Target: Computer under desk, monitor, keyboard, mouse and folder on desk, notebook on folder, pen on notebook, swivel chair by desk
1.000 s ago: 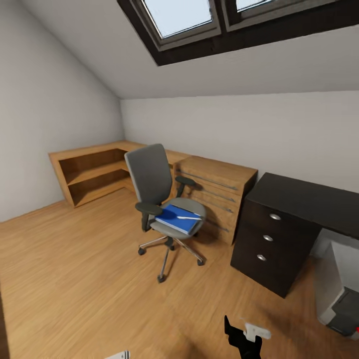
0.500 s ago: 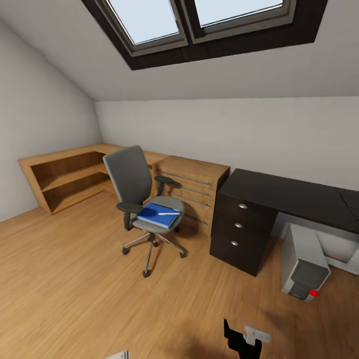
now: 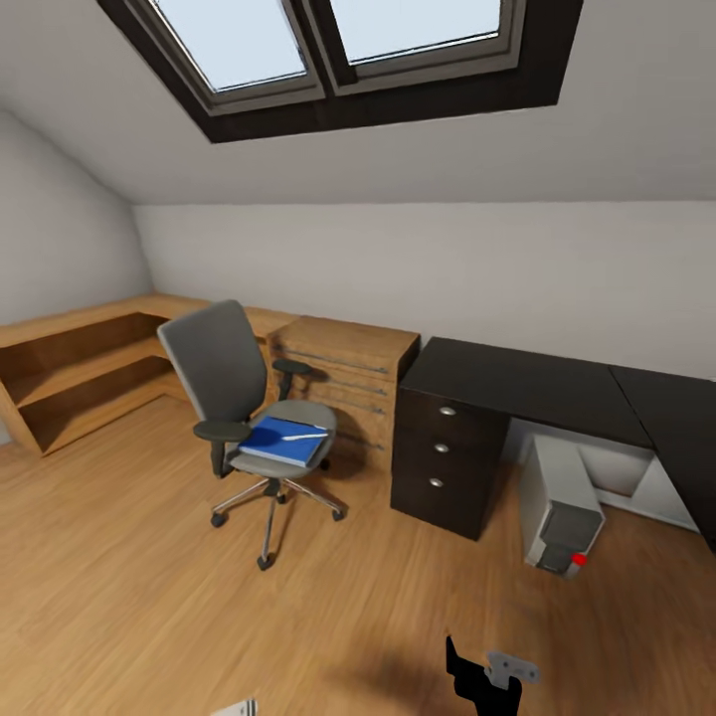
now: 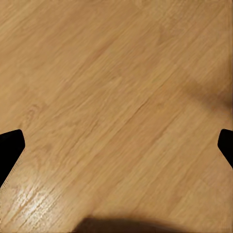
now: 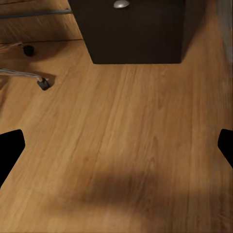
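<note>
My head view has swung right; nothing in the room moved. The folder (image 3: 283, 444) lies on the swivel chair (image 3: 244, 398), left of the counter (image 3: 517, 383); the computer (image 3: 560, 502) stands beneath. I see both pincers (image 4: 116, 145) (image 5: 116, 145) spread wide, empty; no writing legible.

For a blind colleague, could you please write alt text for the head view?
A grey swivel chair stands on a wooden floor with a blue folder on its seat, left of a black desk. A light-grey computer sits under the desk, beneath a skylight.
</note>
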{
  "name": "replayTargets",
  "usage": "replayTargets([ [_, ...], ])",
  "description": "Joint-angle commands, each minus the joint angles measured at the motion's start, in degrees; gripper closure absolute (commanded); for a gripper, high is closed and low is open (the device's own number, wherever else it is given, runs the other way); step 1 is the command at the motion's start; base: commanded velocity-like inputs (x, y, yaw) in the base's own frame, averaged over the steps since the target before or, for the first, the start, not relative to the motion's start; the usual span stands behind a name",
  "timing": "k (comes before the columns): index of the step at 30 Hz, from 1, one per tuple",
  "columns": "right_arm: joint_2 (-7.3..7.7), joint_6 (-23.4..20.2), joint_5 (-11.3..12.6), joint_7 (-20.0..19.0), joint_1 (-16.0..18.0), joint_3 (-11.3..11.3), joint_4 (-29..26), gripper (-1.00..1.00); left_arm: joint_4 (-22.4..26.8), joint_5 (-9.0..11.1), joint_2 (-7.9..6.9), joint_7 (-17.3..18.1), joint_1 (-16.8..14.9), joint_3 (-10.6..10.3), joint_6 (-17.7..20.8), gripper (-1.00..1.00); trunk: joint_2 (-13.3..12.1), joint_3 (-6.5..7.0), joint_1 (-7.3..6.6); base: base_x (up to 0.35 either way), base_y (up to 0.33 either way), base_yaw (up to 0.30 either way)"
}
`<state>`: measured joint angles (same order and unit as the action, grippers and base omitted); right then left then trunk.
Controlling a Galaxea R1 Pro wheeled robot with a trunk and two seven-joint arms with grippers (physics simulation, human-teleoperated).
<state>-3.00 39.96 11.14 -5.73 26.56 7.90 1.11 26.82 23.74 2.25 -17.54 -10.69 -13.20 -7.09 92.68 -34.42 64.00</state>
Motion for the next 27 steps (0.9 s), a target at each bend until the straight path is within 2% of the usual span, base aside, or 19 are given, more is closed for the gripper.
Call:
replayTargets([
  [1, -0.02, 0.22, 0.37, -0.59, 0.07, 0.45, 0.12, -1.00, 0.00, 0.61, -0.06, -0.39, -0.03, -0.47, -0.30, -1.00, -0.39, 0.13, -0.22, 0.065, 0.214, -0.266],
  [14, 0.01, 0.20, 0.37, -0.60, 0.07, 0.49, 0.12, -1.00, -0.01, 0.62, -0.06, -0.39, -0.03, -0.34, -0.30, -1.00, -5.60, 2.46, -3.08, 0.179, 0.231, -0.270],
  [27, 0.01, 0.20, 0.37, -0.60, 0.07, 0.47, 0.12, -1.00, -0.01, 0.61, -0.06, -0.39, -0.03, -0.34, -0.30, -1.00, -10.82, 4.80, -5.93, 0.068, 0.041, -0.290],
])
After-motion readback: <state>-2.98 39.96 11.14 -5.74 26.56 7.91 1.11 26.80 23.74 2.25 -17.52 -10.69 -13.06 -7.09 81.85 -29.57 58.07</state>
